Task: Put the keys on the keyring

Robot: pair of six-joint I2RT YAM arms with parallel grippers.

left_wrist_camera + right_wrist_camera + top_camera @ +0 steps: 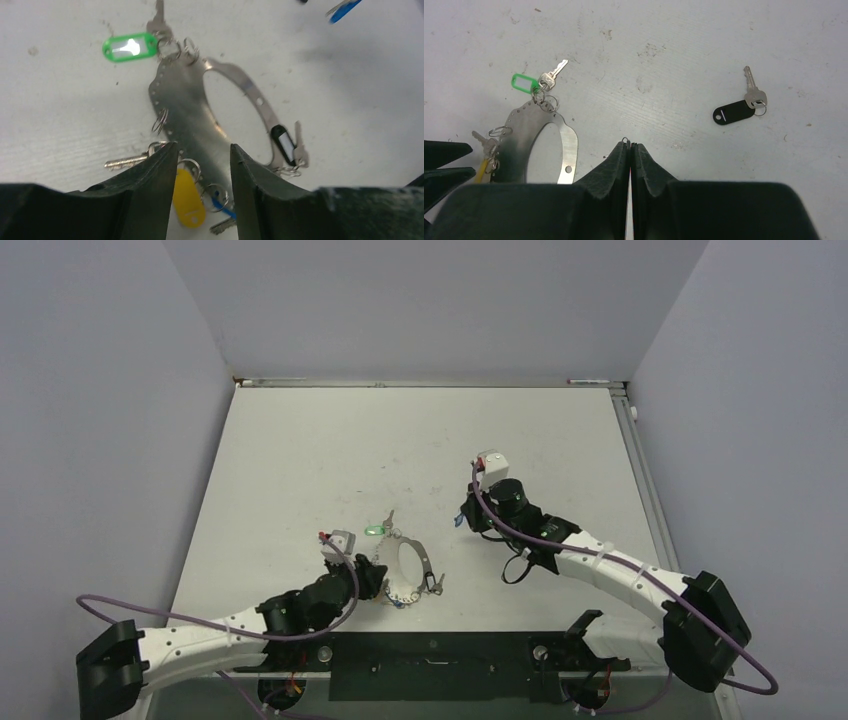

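Note:
The keyring (187, 107) is a broad flat grey metal ring with holes along its edge, lying on the table (405, 565). Keys hang on it: one each with a green tag (129, 47), a yellow tag (187, 200), a black tag (282, 142) and a blue tag. My left gripper (203, 146) is open, its fingers straddling the ring's near rim above the yellow tag. My right gripper (629, 144) is shut on a key's small wire loop; a blue tag (342, 9) hangs under it. Another black-tagged key (734, 111) lies loose on the table.
The white table (320, 460) is walled at the back and on both sides. The right arm (600, 565) reaches in from the lower right, its gripper (466, 516) just right of the keyring. The left arm (300, 605) lies low along the near edge.

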